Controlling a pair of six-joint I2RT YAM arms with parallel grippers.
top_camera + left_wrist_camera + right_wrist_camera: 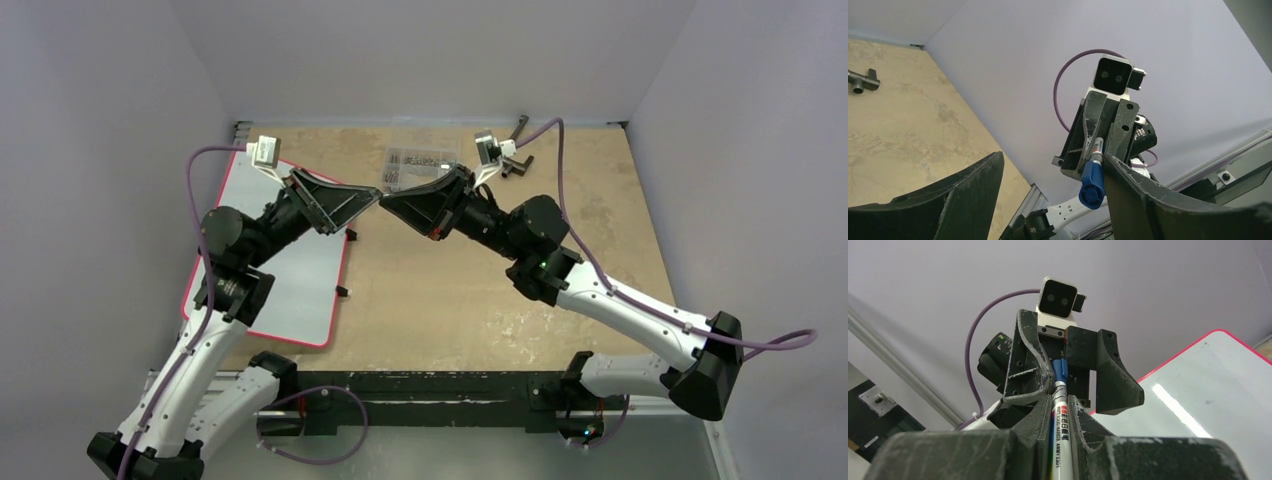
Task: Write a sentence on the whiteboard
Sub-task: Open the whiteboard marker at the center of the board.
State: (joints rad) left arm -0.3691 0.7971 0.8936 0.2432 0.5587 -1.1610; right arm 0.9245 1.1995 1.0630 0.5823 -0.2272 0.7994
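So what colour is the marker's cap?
Blue. The cap shows best in the left wrist view.

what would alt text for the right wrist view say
The right tool is shut on a white marker, and the marker's blue cap reaches into the open left tool facing it. An unmarked whiteboard with a red rim shows at lower right, with a pale purple wall behind.

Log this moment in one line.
right gripper: shut on marker | left gripper: open around cap | whiteboard: no writing visible
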